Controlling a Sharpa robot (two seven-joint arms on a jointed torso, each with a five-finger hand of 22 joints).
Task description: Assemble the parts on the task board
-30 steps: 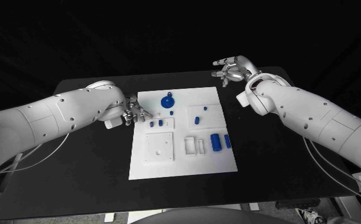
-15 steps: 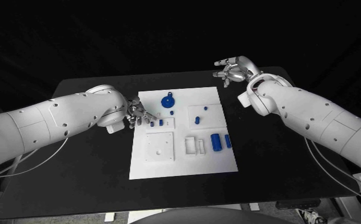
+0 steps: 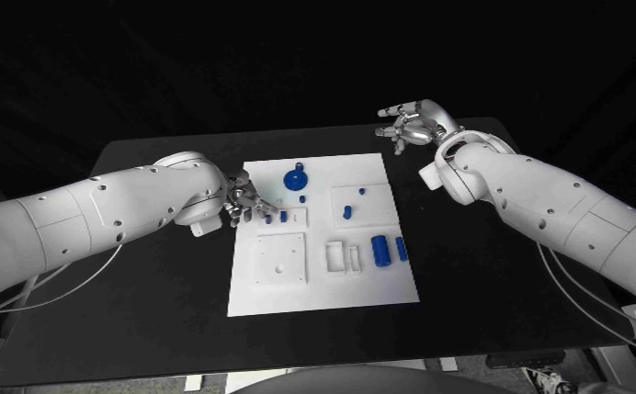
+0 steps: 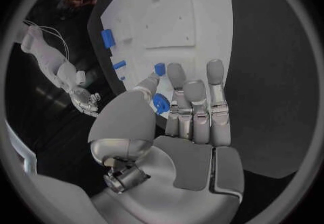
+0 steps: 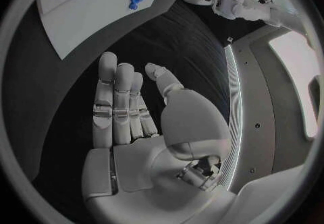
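The left hand (image 3: 239,199) sits at the task board's (image 3: 318,284) left edge. Its wrist view shows what the head view hides: thumb and fingers (image 4: 192,100) empty, close to a small blue part (image 4: 160,103). The right hand (image 3: 414,123) hovers beyond the board's far right corner, fingers (image 5: 115,100) straight and empty.

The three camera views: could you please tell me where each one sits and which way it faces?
Head view: on the robot's head, looking down at the task board; both white arms enter from the sides.
Left wrist view: behind the left hand, facing the board's edge, a small blue part by the fingers.
Right wrist view: behind the right hand, open over black table.
Shared: all three show the board.
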